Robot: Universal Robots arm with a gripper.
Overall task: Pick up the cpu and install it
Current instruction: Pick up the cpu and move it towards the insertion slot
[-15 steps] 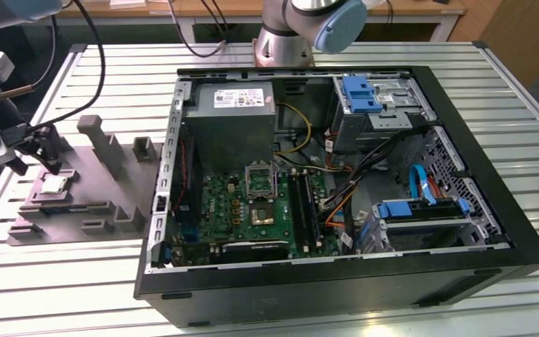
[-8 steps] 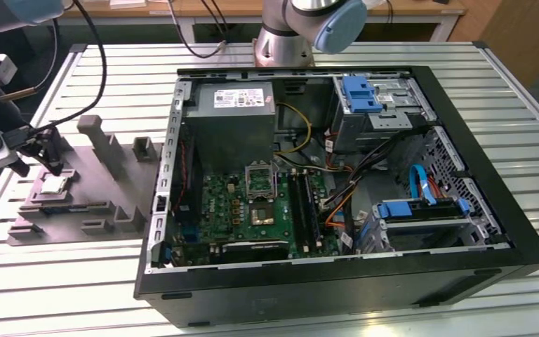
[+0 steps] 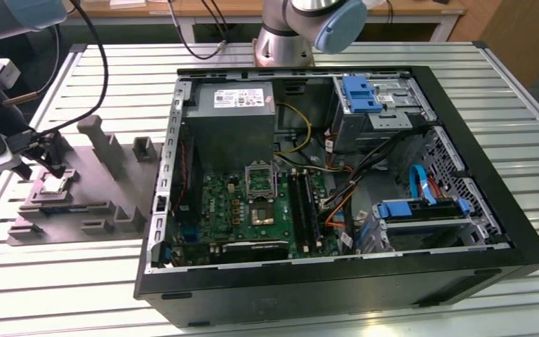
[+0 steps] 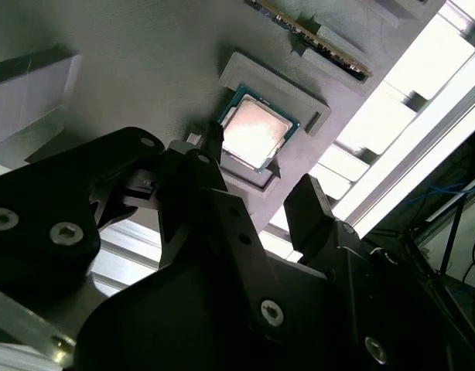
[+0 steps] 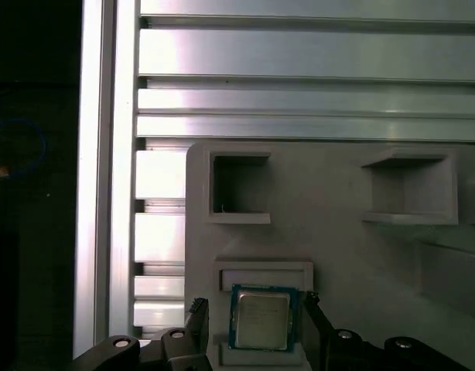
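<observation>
My end effector (image 5: 254,311) open, holding nothing, fingers either side of the cpu (image 5: 261,321) seated near the grey tray (image 5: 346,255) edge.

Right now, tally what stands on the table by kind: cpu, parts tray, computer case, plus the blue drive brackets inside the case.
cpu: 1
grey parts tray: 1
open computer case: 1
blue drive brackets: 2
Total: 5
</observation>
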